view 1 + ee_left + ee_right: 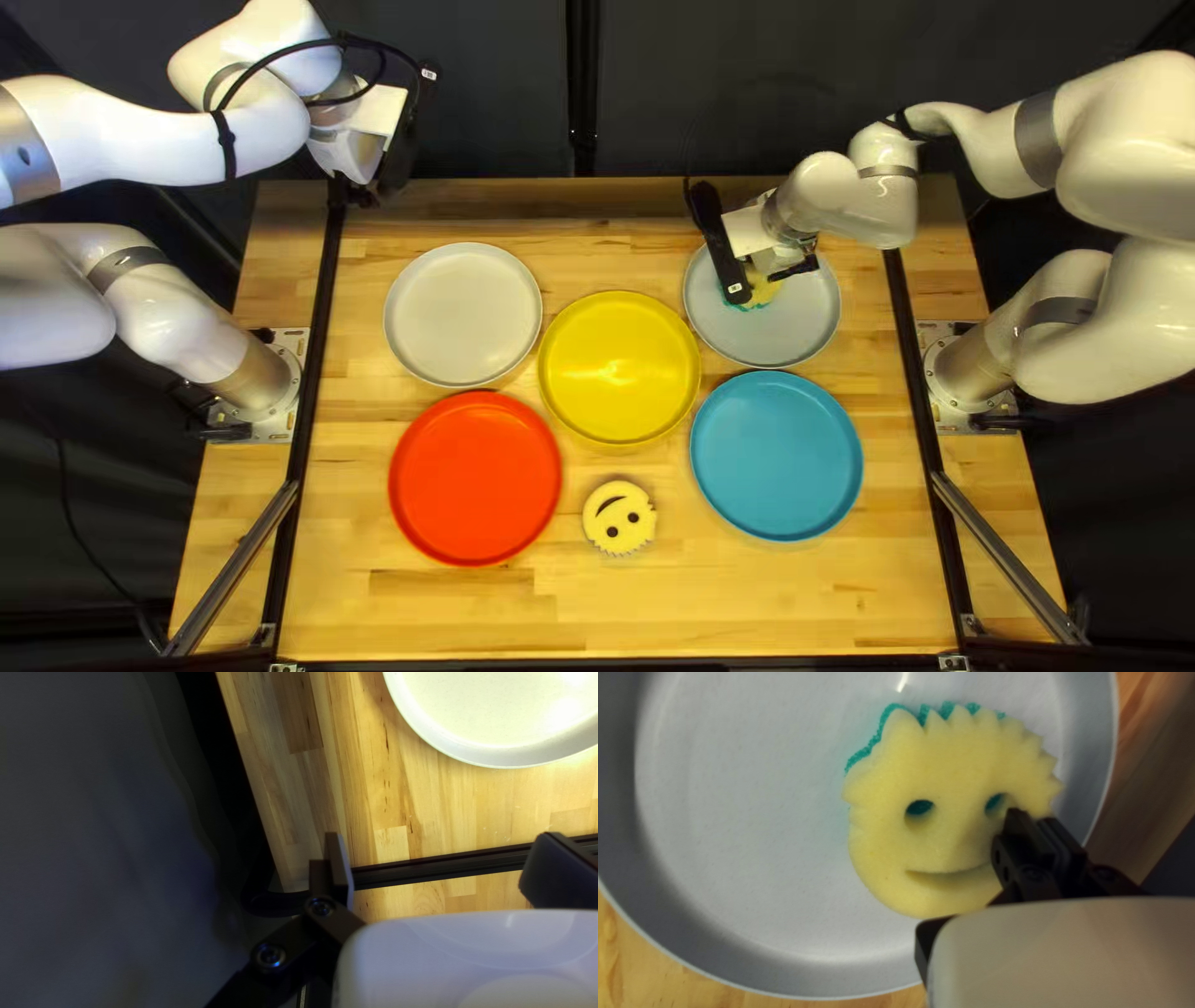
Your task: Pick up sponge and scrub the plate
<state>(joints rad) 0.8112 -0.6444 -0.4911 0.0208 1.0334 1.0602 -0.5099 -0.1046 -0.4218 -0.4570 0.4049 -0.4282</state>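
Around the second pale grey round plate (815, 330) lie a pale grey plate (463, 315), a yellow plate (619, 367), a red plate (474, 478), a blue plate (776, 456) and a yellow smiley sponge (619, 518). A yellow-and-teal foam sponge (934, 765) rests on it, the right gripper (797, 268) angled over its face, fingers together. The left gripper (370, 196) is spread near the far left corner.

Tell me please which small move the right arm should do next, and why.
Probably slide the smiley sponge lightly across the light gray plate: the right gripper appears to pinch it near one eye, its teal underside faces the plate, and bare plate surface lies beside it, away from the gripper.
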